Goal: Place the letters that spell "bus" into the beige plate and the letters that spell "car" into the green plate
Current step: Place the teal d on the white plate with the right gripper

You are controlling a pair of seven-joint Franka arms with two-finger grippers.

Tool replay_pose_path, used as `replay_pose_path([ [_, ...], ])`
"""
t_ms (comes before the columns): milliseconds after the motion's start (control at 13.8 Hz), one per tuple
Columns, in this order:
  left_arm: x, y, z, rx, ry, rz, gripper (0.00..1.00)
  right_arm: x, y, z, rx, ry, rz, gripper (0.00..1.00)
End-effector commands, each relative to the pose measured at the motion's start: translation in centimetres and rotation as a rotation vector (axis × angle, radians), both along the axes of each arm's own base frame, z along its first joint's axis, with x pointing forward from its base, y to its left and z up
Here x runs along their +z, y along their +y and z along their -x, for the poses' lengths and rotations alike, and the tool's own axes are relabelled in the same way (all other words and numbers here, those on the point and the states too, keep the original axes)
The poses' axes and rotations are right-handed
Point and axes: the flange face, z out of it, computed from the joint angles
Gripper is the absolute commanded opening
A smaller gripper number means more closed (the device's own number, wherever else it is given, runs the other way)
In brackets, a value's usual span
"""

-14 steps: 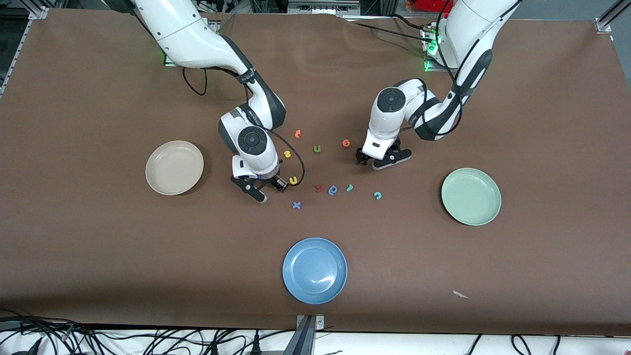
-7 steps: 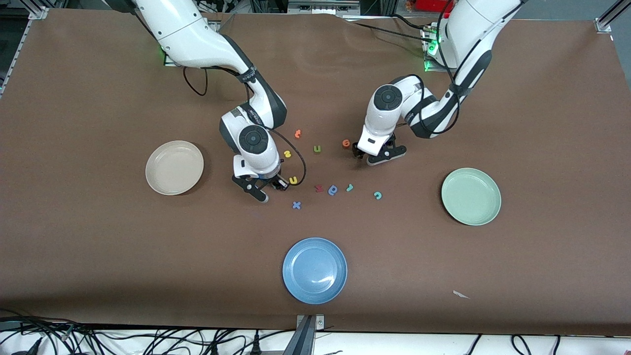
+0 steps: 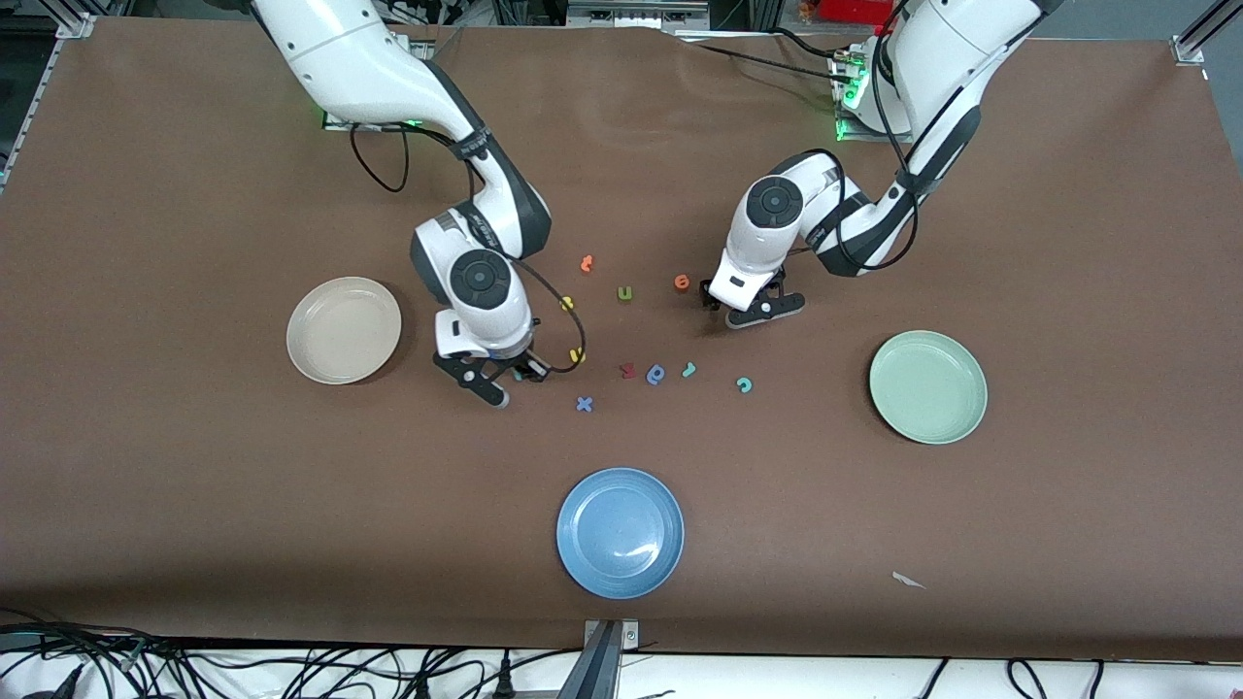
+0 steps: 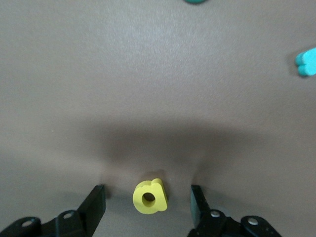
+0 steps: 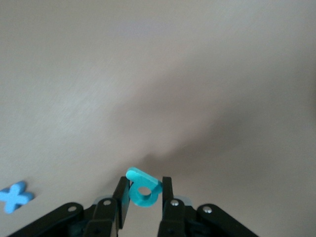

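"Starting nearest us: has anything landed in a plate yet?"

"Nothing. The blue plate [image 3: 620, 532] isn't part of it anyway, and the green plate [image 3: 927, 386] and beige plate [image 3: 344, 330] are both bare. All six letters have yet to arrive."

"So where are the 'car' ones?"

"The teal c [image 3: 745, 384] and teal r [image 3: 688, 369] lie loose on the table, toward the green plate's end of the scatter. The yellow a [image 4: 150, 196] is a bit farther from us, and the left gripper [image 4: 148, 192] is down over it, fingers spread with one on each side and a clear gap to the foam. Nothing is gripped yet."

"And 'bus'?"

"One is in hand. The right gripper [image 5: 143, 190] is clamped on the teal b [image 5: 143, 192], low over bare table at the beige plate's end of the letters. The b is clear of the surface. The yellow u [image 3: 577, 356] sits just beside that gripper, half under its cable, and the yellow s [image 3: 567, 304] lies farther from us."

"Early days, then?"

"I'd say so – one letter grasped, one being lined up, four untouched."
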Motion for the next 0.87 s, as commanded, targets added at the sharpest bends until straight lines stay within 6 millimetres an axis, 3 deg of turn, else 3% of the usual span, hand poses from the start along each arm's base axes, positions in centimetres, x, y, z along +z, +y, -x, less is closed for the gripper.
replay_pose_path([
  [0,-0.6,-0.2,-0.2,-0.018,0.040,0.022,0.73,3.0,-4.1,-0.5,0.092,0.062,0.061,0.13],
  [218,-0.7,-0.1,-0.1,-0.021,0.048,0.013,0.56,4.2,-11.8,1.0,0.219,0.074,0.066,0.13],
  [291,-0.7,-0.1,-0.1,-0.020,0.048,0.012,0.55,4.2,-14.4,2.1,0.253,0.084,0.063,0.13],
  [508,-0.7,-0.1,-0.1,-0.020,0.049,0.011,0.46,2.5,-22.1,4.5,0.326,0.119,0.063,0.13],
  [726,-0.6,0.1,-0.2,-0.027,0.053,0.009,0.40,0.5,-27.0,4.9,0.359,0.142,0.066,0.13],
  [799,-0.5,0.0,-0.4,-0.027,0.049,0.012,0.36,0.0,-27.7,4.9,0.353,0.150,0.062,0.13],
])
